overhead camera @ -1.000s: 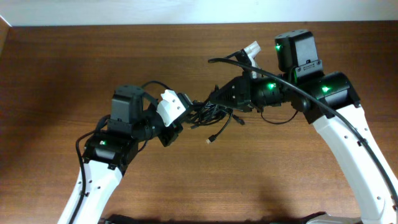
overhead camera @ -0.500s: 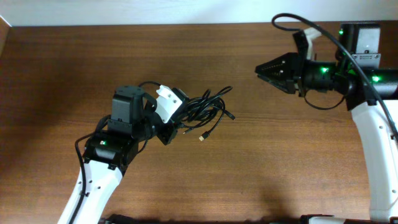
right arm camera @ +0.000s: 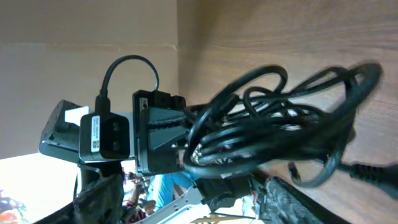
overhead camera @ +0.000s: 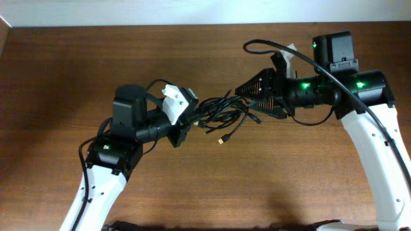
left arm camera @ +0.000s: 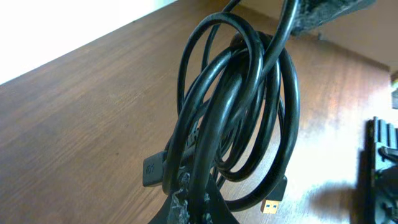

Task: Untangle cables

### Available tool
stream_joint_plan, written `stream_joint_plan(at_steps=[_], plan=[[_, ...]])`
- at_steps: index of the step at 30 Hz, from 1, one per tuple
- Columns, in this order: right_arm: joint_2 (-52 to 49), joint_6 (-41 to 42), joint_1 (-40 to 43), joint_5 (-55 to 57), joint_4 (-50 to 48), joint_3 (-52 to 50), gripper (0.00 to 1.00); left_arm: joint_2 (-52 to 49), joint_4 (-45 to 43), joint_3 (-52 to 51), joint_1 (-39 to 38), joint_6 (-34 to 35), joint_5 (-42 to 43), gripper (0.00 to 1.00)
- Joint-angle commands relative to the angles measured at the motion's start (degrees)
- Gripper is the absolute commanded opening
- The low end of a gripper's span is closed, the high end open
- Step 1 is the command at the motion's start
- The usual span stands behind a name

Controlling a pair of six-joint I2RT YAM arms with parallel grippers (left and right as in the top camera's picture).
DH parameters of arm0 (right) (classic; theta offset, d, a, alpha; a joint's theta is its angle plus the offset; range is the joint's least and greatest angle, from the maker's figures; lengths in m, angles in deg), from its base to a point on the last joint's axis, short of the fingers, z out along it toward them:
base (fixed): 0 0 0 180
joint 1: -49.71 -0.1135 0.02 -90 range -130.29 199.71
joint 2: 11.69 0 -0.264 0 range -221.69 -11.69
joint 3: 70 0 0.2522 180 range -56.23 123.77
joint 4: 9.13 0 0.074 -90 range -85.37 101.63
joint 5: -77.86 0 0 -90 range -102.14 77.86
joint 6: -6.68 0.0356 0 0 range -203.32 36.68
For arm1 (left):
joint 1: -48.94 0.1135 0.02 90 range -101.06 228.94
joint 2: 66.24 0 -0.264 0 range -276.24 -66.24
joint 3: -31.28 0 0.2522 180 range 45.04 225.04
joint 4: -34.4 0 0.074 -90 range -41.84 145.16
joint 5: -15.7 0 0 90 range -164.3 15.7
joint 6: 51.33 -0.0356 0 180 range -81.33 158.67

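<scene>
The cables [overhead camera: 218,112] are a bunch of thin black loops hanging above the wooden table between the two arms. My left gripper [overhead camera: 182,123] is shut on the bunch's left end; in the left wrist view the loops [left arm camera: 239,106] rise from its fingers [left arm camera: 186,208]. A gold-tipped plug [overhead camera: 223,138] dangles below the bunch and shows again as the plug [left arm camera: 272,205]. My right gripper [overhead camera: 249,97] is open at the bunch's right end. In the right wrist view its fingers [right arm camera: 99,199] stand wide apart, with the cables [right arm camera: 273,124] just ahead of them.
The brown wooden table [overhead camera: 77,64] spreads all round. A pale wall edge [overhead camera: 192,9] runs along the back. The left arm's wrist camera block [right arm camera: 118,137] faces the right wrist camera from close by. Thick black arm wiring [overhead camera: 282,51] arcs over the right arm.
The right gripper, shut at the bunch a second ago, swung away to the upper right, then came back to the bunch's right end with its jaws open. The left gripper kept its hold.
</scene>
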Motion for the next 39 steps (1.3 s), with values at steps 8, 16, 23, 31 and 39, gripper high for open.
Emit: stream_joint_plan(at_steps=[8, 16, 23, 31, 39], plan=[[0.2, -0.2, -0.2, -1.5, -2.0, 0.2, 0.66, 0.5, -4.7, 1.0, -6.2, -0.1, 3.1, 0.00], [0.2, -0.2, -0.3, -3.8, -3.8, 0.2, 0.63, -0.2, -5.6, 1.0, -6.5, -0.1, 3.2, 0.00], [0.2, -0.2, -0.3, -2.9, -3.8, 0.2, 0.55, -0.5, -10.7, 1.0, -10.6, 0.0, 2.1, 0.00], [0.2, 0.9, -0.3, -2.8, -3.9, 0.2, 0.04, -1.7, -11.5, 1.0, -11.2, 0.6, -2.9, 0.00], [0.2, 0.8, -0.2, -17.1, -3.7, 0.2, 0.04, -4.6, -11.9, 1.0, -11.2, 1.9, -15.3, 0.00]])
